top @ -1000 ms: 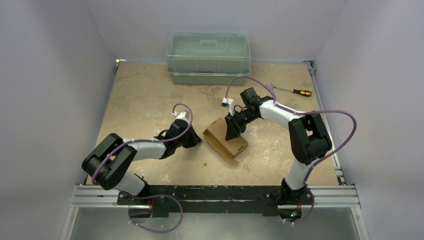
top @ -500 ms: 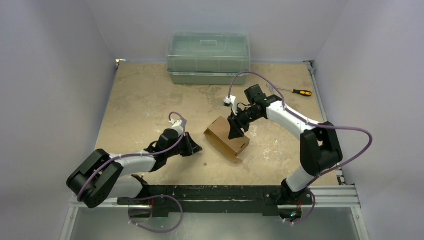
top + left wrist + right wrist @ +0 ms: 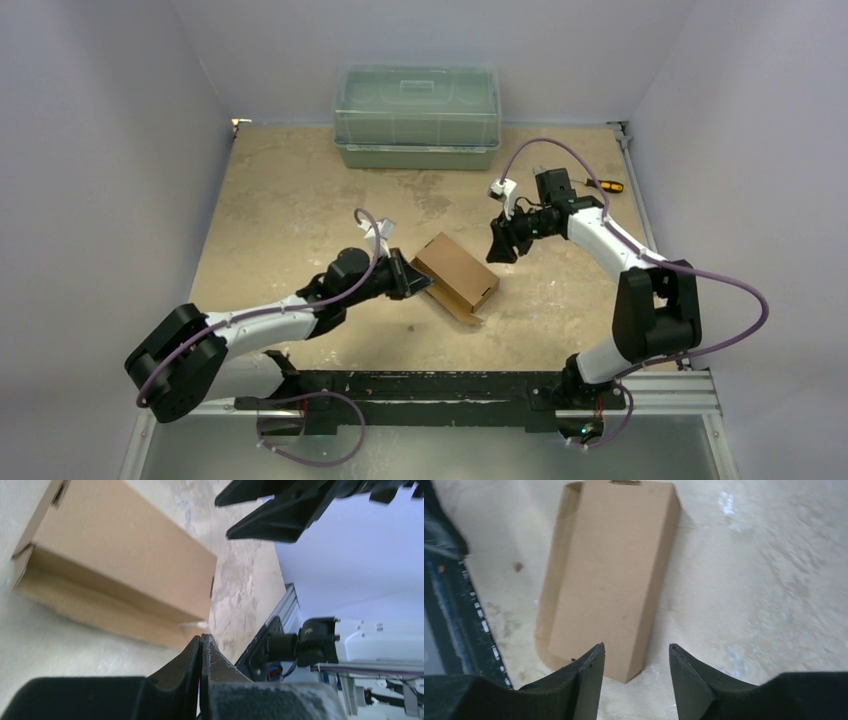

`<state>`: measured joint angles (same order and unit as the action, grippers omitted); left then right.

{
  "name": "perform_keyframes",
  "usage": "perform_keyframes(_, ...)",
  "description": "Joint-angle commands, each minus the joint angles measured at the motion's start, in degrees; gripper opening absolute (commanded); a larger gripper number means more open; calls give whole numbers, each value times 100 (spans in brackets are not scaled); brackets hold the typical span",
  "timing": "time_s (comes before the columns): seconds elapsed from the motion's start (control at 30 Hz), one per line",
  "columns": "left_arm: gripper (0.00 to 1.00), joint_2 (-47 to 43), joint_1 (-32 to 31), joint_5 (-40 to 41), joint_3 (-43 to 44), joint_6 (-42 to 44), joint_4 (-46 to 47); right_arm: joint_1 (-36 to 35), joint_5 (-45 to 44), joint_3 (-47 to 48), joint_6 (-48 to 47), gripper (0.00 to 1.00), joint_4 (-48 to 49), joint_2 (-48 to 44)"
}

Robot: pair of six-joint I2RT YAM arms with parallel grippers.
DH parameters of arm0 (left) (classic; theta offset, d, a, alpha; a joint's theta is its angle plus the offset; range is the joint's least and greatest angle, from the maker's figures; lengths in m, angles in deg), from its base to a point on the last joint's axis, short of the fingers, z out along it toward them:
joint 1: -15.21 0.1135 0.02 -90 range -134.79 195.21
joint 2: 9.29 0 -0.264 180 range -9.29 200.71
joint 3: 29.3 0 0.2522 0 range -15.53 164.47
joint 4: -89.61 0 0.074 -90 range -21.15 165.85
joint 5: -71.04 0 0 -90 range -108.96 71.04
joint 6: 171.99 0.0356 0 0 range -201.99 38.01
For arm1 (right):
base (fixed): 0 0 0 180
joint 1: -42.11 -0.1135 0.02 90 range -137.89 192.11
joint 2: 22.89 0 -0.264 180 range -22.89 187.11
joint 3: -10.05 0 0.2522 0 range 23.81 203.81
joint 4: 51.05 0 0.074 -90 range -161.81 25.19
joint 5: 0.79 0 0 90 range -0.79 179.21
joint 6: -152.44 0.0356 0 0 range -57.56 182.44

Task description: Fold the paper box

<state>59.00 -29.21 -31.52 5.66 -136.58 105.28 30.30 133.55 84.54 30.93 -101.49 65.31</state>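
The right jaws have let go and pulled back, open and empty. The paper box [image 3: 455, 275] lies on the tabletop [image 3: 300, 200] ahead of them. The left jaws, clenched shut, have come right beside it, maybe to push it closed.

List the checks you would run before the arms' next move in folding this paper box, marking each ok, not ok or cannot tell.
1. The left fingers shut, empty: ok.
2. The right fingers open, clear of the paper box: ok.
3. The long flap closed: not ok, it lies out on the table.
4. The left fingers touching the paper box: cannot tell.
5. The screwdriver away from the paper box: ok.
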Motion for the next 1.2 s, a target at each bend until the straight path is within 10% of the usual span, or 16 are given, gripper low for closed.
perform_keyframes(0.0,0,600,-200,679,826,-246,-499,28,-993,-329,803,48,1251,-311)
perform_keyframes(0.33,0,1736,-717,2067,2341,-246,-2565,87,-1882,-353,1075,21,1426,5)
perform_keyframes(1.17,0,2219,-866,2369,3158,-118,-3268,-240,-1953,-211,835,15,1084,575)
